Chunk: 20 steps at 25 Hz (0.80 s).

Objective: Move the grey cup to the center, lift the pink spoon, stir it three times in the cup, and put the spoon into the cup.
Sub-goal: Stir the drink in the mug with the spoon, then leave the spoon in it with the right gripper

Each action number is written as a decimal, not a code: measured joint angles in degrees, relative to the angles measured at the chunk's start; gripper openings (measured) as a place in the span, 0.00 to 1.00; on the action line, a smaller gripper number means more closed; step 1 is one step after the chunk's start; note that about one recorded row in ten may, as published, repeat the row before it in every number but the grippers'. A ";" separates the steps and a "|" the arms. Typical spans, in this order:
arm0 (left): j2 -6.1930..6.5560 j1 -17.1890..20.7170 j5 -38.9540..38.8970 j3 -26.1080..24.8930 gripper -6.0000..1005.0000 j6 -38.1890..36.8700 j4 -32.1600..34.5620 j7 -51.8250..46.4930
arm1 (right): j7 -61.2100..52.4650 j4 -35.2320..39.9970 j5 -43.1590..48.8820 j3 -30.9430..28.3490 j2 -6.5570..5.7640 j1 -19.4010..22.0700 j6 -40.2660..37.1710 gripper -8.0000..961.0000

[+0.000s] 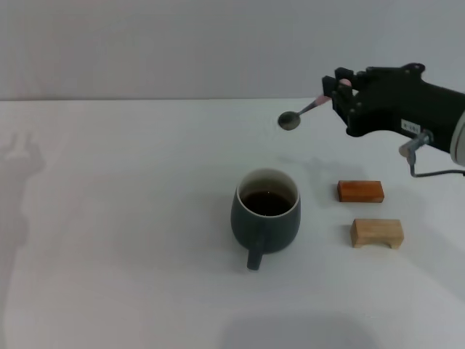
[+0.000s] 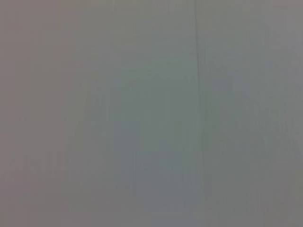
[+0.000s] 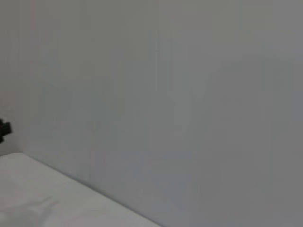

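right gripper (image 1: 338, 89) holding pink spoon (image 1: 299, 114) — aloft, grey cup (image 1: 265, 217) below

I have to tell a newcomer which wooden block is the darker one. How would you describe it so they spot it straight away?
Start at the grey cup in the middle of the white table and look to the robot's right of it. Two small blocks lie there, apart; the reddish-brown block is the farther one. The pale wooden block, nearer the robot, has a notched underside.
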<state>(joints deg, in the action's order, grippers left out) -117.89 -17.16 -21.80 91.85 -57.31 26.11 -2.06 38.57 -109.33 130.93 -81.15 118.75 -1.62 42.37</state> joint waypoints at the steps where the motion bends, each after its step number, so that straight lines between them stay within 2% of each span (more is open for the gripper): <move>1: -0.03 -0.05 0.00 0.00 0.22 0.00 -0.02 -0.02 | -0.21 -0.06 -0.02 -0.49 0.00 -0.62 0.81 0.15; 9: -0.13 -0.21 0.00 0.00 0.22 0.00 -0.02 -0.05 | -1.73 -0.13 0.08 -1.57 -0.04 -5.37 7.76 0.14; 20: -0.14 -0.92 0.01 0.00 0.22 0.69 -0.03 -0.05 | -4.77 -0.20 0.00 -2.37 -0.05 -9.51 13.77 0.14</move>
<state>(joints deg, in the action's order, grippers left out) -118.04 -18.08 -21.79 91.85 -56.61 26.07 -2.11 33.80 -109.53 130.93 -83.52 118.70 -11.13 56.14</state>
